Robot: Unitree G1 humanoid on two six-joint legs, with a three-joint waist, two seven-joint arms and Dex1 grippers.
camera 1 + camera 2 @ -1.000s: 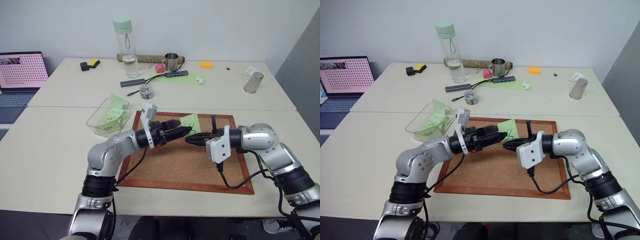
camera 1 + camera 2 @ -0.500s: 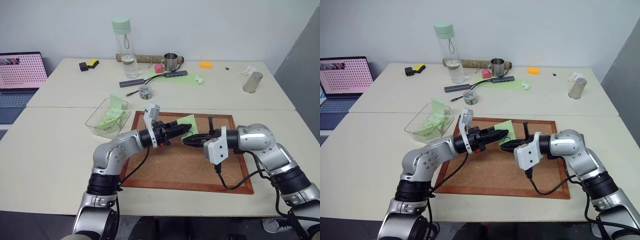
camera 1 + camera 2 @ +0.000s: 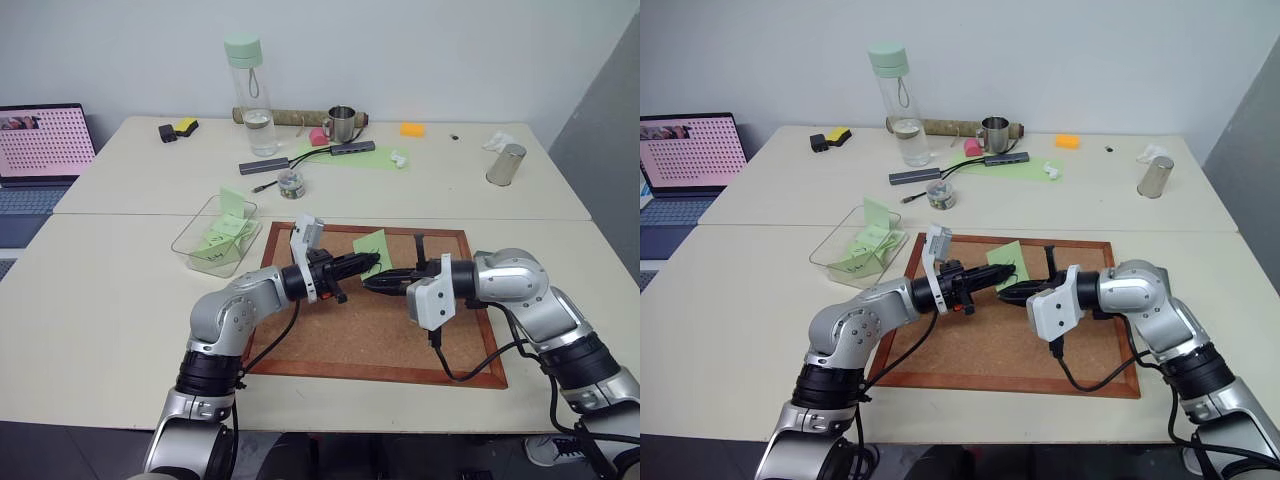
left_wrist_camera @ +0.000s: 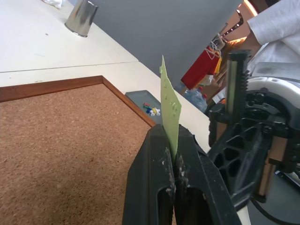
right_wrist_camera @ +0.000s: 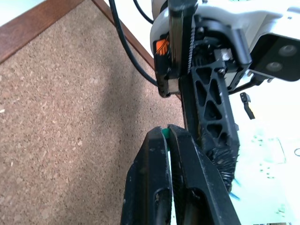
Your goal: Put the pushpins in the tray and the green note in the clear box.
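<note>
The green note point(image 4: 169, 105) stands on edge above the corkboard point(image 3: 340, 330), clenched in the left pincer point(image 4: 174, 165), while the right pincer point(image 5: 167, 140), tip to tip with it, pinches the same note point(image 5: 164, 133), over 2 pale desks point(image 3: 100, 300) before a grey wall point(image 3: 420, 50).

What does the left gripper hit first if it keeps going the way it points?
Probably the right gripper. The left gripper, shut on the green note, points across the corkboard straight at it, fingertips nearly meeting. Depth is unclear; it may pass just behind.
</note>
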